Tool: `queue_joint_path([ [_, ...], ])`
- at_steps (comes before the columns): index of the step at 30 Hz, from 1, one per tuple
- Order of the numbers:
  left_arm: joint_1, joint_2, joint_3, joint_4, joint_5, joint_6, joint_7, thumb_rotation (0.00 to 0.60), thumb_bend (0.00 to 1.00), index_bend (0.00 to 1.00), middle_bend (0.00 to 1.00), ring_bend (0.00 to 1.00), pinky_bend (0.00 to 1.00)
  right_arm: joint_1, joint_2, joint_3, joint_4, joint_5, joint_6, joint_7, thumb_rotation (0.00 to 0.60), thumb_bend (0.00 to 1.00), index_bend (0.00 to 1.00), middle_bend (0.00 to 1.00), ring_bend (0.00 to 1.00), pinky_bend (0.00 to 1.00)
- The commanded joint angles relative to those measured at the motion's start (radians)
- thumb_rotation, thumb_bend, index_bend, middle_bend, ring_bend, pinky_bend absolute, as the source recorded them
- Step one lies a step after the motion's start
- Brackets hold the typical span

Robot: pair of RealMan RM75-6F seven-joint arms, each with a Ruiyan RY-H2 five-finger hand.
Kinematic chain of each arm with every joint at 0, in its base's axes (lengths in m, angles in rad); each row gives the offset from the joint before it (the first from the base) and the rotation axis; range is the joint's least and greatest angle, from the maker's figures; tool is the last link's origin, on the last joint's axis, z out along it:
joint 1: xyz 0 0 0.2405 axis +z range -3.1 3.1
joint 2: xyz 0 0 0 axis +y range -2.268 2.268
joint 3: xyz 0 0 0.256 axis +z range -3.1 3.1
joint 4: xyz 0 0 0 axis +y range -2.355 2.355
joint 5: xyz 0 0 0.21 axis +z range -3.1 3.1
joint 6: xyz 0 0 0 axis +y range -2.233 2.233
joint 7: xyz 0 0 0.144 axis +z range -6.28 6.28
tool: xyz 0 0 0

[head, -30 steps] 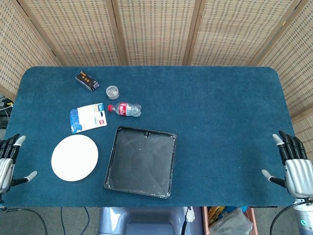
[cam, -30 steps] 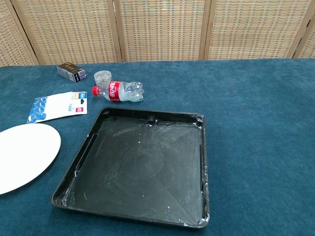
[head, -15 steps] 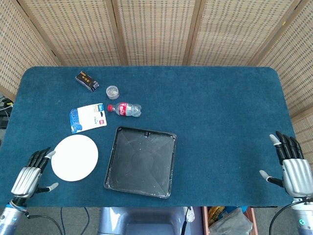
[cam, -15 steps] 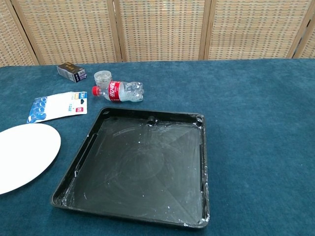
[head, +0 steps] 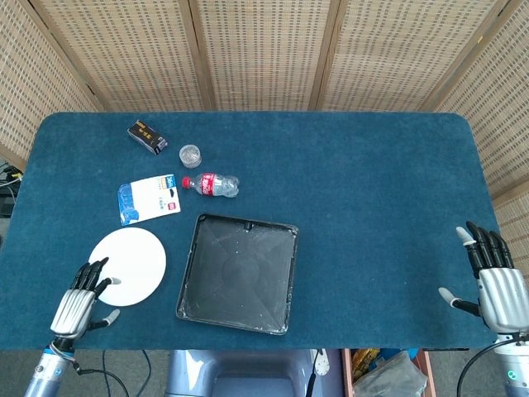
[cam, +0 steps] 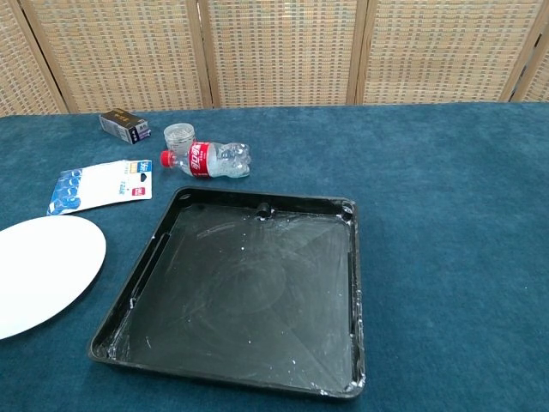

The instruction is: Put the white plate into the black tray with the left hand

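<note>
white round plate (head: 127, 266) lies flat on the blue cloth table (head: 372, 207) near its front left corner, just left of the black square plastic tray (head: 238, 272) and not in it, so nothing of the job is done as far as i can see. my left hand (head: 78, 306) is at the plate's front left rim, fingers spread and holding nothing; fingertips look to reach the rim, but i cannot tell if they touch. my right hand (head: 496, 285) sits open and empty at the front right edge, well apart from everything. the tray is empty. i judge what's left is the grip, the lift, the carry right and the set-down. behind the plate along the left side lie a blue-and-white packet (head: 149, 198), a small red-labelled bottle (head: 212, 184), a little clear jar (head: 190, 155) and a dark box (head: 147, 136).
</note>
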Motion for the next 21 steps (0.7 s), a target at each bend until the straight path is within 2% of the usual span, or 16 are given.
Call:
queue_joint_path([
  [1,-0.002,-0.017,-0.012,0.017,-0.005,0.011,0.002,0.6,0.24,0.33,0.0,0.0,0.0,0.001,0.001,0.0,0.0,0.001,-0.002,0.003,0.6,0.0,0.0,0.0,0.0,0.0],
  [11,-0.011,-0.057,-0.006,0.073,-0.008,-0.006,0.008,0.6,0.25,0.33,0.0,0.0,0.0,0.004,0.005,-0.001,-0.002,0.003,-0.01,0.01,0.6,0.0,0.0,0.0,0.0,0.0],
  [21,-0.002,-0.074,-0.01,0.113,-0.024,-0.002,-0.064,0.6,0.29,0.35,0.0,0.0,0.0,0.005,0.007,-0.001,-0.001,0.005,-0.014,0.017,0.6,0.0,0.0,0.0,0.0,0.0],
])
